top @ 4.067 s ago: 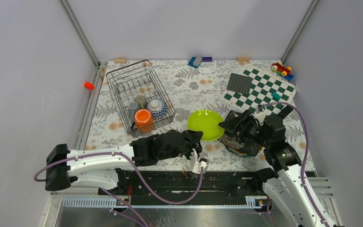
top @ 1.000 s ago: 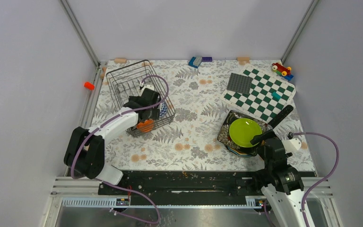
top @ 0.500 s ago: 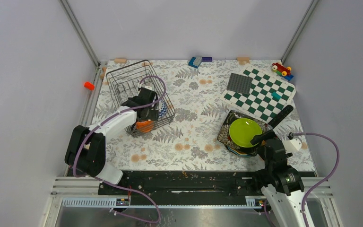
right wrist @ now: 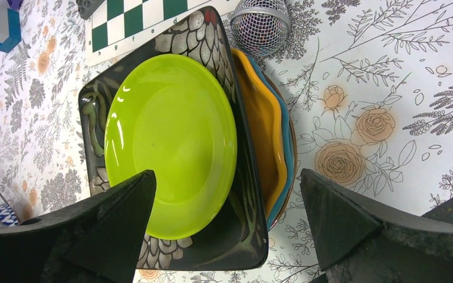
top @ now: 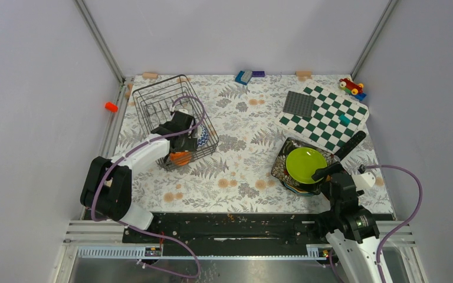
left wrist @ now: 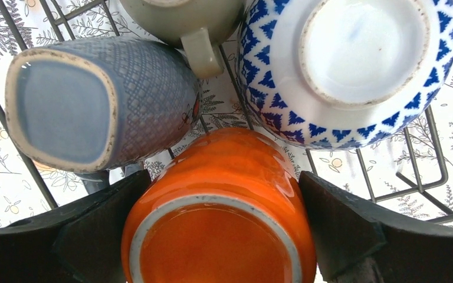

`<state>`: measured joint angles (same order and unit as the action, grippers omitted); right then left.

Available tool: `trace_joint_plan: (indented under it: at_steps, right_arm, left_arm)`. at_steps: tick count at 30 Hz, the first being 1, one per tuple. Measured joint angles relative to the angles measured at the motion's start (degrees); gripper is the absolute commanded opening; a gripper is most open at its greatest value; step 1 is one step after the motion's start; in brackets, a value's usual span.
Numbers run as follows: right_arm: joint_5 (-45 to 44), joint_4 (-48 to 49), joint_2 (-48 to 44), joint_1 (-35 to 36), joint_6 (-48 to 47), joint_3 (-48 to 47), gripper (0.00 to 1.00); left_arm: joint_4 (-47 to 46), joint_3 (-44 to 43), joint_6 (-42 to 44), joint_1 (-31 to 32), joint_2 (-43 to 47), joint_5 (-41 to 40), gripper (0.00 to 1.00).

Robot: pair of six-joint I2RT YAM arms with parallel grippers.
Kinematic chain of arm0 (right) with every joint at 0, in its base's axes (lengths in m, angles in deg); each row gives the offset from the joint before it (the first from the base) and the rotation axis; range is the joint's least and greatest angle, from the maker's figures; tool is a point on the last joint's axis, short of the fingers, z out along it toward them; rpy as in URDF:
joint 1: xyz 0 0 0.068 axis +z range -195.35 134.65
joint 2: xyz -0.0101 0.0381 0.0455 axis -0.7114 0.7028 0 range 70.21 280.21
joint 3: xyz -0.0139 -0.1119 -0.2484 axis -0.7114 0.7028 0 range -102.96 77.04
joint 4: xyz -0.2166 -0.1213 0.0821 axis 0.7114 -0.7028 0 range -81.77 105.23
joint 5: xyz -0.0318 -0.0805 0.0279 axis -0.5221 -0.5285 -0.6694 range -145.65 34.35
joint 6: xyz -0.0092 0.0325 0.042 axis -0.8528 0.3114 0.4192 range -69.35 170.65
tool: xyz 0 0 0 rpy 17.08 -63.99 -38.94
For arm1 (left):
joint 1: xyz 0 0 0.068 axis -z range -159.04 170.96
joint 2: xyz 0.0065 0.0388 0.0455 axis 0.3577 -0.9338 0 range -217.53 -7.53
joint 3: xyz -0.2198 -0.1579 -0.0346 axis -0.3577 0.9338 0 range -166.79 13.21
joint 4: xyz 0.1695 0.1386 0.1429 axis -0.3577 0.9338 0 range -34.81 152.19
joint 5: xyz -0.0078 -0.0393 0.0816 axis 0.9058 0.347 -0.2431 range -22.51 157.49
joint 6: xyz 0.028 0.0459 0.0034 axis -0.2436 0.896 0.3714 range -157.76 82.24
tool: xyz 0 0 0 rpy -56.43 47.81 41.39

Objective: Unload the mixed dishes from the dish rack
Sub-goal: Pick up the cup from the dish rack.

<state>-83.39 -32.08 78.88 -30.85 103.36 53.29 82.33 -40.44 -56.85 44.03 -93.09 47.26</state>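
Observation:
The dish rack (top: pixel 153 103) stands at the left and holds an upside-down orange mug (left wrist: pixel 224 200), a grey-blue cup (left wrist: pixel 94 100), a pale mug (left wrist: pixel 189 23) and a blue-patterned bowl (left wrist: pixel 354 65). My left gripper (left wrist: pixel 221 218) is down in the rack and open, one finger on each side of the orange mug (top: pixel 181 157). Whether the fingers touch the mug I cannot tell. At the right, a lime-green plate (right wrist: pixel 171 141) lies on a black floral square plate (right wrist: pixel 203 35), over a yellow plate (right wrist: pixel 262 130) and a blue one. My right gripper (right wrist: pixel 227 218) hovers open at the stack's near edge, empty.
A green-white chequered board (top: pixel 330 115) with a dark studded square (top: pixel 299 105) lies at the back right. A black microphone with a wire mesh head lies beside the plate stack. Small toy blocks (top: pixel 245 76) and a toy car (top: pixel 351 87) line the far edge.
The lime-green plate went from the table's middle onto the black plate. My left arm swung to the rack and settled around the orange mug. My right arm drew back.

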Motion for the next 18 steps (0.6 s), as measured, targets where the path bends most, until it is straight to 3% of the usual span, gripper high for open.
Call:
trace_joint_plan:
  at_steps: [6, 14, 18]
  right_arm:
    - [0.35, -0.02, 0.04, 0.0, 0.02, 0.0, 1.0]
    - [0.42, -0.02, 0.02, 0.0, 0.02, 0.0, 0.99]
    - [0.42, -0.02, 0.04, 0.0, 0.02, 0.0, 0.99]
  left_arm:
    - [-0.63, 1.33, -0.74, -0.28, 1.64, 1.2, 0.68]
    - [0.17, 1.73, -2.47, -0.28, 2.32, 1.9, 0.21]
    - [0.48, 1.73, -3.8, -0.28, 2.51, 1.46, 0.11]
